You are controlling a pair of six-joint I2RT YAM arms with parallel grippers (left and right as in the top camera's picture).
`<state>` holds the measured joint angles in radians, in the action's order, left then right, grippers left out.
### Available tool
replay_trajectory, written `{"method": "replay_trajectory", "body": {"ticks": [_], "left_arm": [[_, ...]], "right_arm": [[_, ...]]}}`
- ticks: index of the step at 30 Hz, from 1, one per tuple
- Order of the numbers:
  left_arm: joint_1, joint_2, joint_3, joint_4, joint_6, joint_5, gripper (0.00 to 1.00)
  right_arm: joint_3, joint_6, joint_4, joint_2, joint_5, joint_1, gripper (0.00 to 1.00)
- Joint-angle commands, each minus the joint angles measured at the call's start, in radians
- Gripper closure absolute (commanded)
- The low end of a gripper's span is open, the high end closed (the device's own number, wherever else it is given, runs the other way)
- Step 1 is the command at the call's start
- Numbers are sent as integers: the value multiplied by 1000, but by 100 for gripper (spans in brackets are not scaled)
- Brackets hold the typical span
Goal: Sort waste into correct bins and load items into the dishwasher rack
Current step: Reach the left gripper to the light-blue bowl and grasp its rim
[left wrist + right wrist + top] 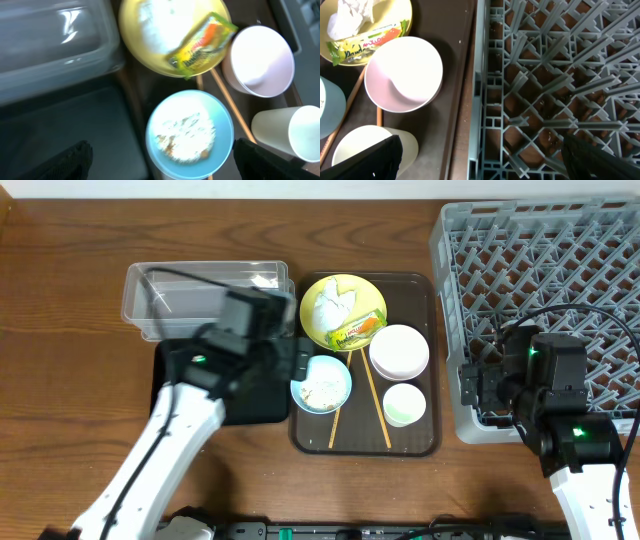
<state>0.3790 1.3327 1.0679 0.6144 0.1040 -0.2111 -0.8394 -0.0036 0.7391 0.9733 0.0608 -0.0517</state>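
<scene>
On the yellow plate (318,320) lie the white paper wad (335,300) and the snack wrapper (360,330). The light blue bowl (321,383) holds rice scraps (187,137). The white bowl (399,351), small white cup (404,404) and two chopsticks (376,402) lie beside them. My left gripper (162,165) is open, high above the black tray's right edge, just left of the blue bowl. My right gripper (485,160) is open and empty over the left edge of the grey rack (540,270). The clear tub (205,295) and black tray (175,375) sit at the left.
All the dishes sit on a dark brown serving tray (425,295) between the bins and the rack. My left arm covers much of the black tray. The rack's left wall (480,100) stands close to the serving tray's right rim.
</scene>
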Motion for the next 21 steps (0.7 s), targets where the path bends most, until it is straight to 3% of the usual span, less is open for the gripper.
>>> {"method": "replay_trajectory", "body": {"ticks": [1, 8, 17, 21], "left_arm": [[91, 72, 19, -51, 6, 38, 8], [240, 239, 19, -132, 14, 74, 16], [308, 375, 19, -134, 18, 121, 24], [308, 386, 18, -135, 22, 123, 36]], "right_arm": [[-23, 10, -2, -1, 11, -8, 1], [-23, 10, -2, 0, 11, -8, 1], [-23, 10, -1, 0, 11, -8, 1], [-23, 10, -2, 0, 11, -8, 1]]}}
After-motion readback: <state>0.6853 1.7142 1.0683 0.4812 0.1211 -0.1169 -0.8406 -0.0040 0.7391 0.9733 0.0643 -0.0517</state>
